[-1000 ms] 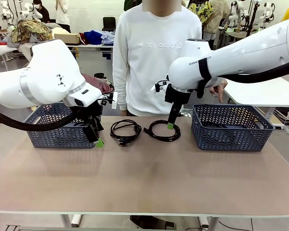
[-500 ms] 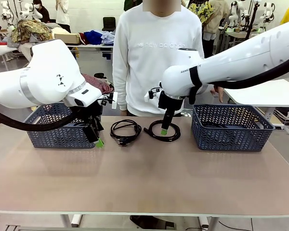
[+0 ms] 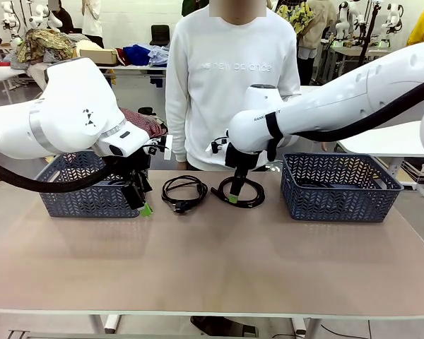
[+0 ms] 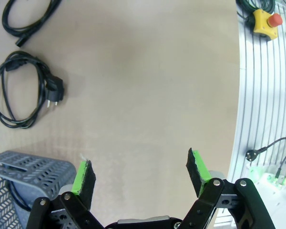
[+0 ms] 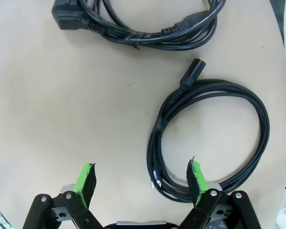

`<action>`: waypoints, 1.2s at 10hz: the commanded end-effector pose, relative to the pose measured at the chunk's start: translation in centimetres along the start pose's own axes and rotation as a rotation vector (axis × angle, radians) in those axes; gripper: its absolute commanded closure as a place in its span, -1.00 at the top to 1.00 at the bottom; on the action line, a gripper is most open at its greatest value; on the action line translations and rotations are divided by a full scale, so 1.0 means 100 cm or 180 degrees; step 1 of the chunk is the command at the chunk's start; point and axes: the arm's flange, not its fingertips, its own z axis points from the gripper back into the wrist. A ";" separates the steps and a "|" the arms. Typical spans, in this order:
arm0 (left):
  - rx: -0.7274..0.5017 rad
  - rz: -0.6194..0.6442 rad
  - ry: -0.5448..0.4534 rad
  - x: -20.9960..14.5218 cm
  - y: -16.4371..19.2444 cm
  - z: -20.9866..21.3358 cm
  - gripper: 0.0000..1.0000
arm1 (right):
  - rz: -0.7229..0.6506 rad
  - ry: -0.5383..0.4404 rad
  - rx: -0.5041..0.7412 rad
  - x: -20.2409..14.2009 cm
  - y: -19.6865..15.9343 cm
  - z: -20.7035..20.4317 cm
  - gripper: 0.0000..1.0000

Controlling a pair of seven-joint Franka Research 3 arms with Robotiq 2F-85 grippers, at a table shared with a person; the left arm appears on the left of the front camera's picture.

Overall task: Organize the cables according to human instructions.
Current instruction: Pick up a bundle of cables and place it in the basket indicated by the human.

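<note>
One tan table [image 3: 212,268] carries a left basket [image 3: 85,200] and a right basket [image 3: 339,192]; between them lie the coiled left cable [image 3: 186,205] and right cable [image 5: 156,143]. The right gripper [image 5: 140,174], spread wide, hangs just over the right cable; the left gripper [image 4: 140,169] gapes empty beside the left basket.

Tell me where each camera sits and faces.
Front: fixed between left arm and right arm, facing the person across the table; both show.
Left wrist: on that arm, looking down past the open left gripper at the table.
Right wrist: likewise, past the open right gripper at the right cable.
Both wrist views share the left cable.
</note>
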 end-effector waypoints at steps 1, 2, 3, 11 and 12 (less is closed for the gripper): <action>0.0004 0.0004 0.0017 -0.002 0.000 0.002 1.00 | -0.0118 0.0033 -0.0097 0.018 -0.003 -0.006 1.00; 0.0004 0.0004 0.0017 -0.002 0.000 0.002 1.00 | -0.0161 0.0048 -0.0102 0.022 -0.005 -0.011 1.00; 0.0004 0.0004 0.0017 -0.002 0.000 0.002 1.00 | -0.0234 0.0067 -0.0121 0.026 -0.008 -0.016 1.00; 0.0004 0.0004 0.0017 -0.002 0.000 0.002 1.00 | -0.0483 0.0313 -0.0193 0.037 -0.021 -0.036 1.00; 0.0004 0.0004 0.0017 -0.002 0.000 0.002 1.00 | -0.0522 0.0329 -0.0202 0.037 -0.021 -0.037 1.00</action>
